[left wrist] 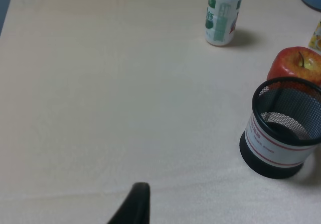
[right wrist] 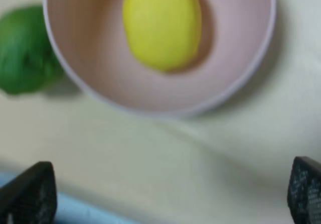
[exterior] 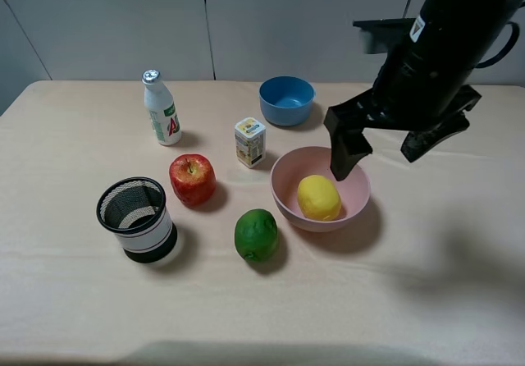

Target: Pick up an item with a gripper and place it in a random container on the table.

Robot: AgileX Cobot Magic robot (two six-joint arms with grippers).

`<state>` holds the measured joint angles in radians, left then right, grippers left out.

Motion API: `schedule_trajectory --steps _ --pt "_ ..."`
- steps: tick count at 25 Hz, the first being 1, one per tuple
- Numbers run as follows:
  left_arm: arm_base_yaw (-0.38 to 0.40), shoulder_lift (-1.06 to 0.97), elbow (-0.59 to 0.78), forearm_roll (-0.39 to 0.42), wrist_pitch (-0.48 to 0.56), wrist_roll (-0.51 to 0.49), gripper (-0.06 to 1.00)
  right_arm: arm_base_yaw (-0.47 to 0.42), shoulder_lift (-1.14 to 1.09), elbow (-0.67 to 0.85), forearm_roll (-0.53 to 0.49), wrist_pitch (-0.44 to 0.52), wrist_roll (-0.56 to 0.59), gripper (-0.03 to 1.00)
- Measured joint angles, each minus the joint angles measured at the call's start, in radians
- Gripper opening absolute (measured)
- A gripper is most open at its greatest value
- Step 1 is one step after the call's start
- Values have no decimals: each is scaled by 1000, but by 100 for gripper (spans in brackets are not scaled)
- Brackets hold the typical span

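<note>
Exterior high view: the lemon (exterior: 319, 198) lies inside the pink bowl (exterior: 353, 177); the right claw (exterior: 385, 151) hangs spread and empty above it. Left claw's state unclear. Labels unreadable.

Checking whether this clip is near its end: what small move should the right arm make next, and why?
Probably lift the right pincer straight up and back, away from the pink bowl. The lemon already lies inside the bowl, and the right wrist view shows the pincer open and empty above it, so nothing is left to release.

Beige table (exterior: 74, 300): bottle (exterior: 161, 108), apple (exterior: 192, 179), pink bowl (exterior: 354, 204), lime (exterior: 256, 235).
</note>
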<state>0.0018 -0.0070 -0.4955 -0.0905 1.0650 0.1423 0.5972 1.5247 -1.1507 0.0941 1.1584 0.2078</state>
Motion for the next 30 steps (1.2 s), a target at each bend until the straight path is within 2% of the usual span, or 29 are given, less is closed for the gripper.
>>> schedule_trajectory --steps 3,12,23,30 --pt "0 0 0 0 0 0 99 0 -32 0 6 49 -6 69" --pt "0 0 0 0 0 0 99 3 -164 26 51 55 -22 69" --pt "0 0 0 0 0 0 99 3 -433 214 48 57 -26 69" --pt "0 0 0 0 0 0 99 -23 -659 321 -4 58 -26 69"
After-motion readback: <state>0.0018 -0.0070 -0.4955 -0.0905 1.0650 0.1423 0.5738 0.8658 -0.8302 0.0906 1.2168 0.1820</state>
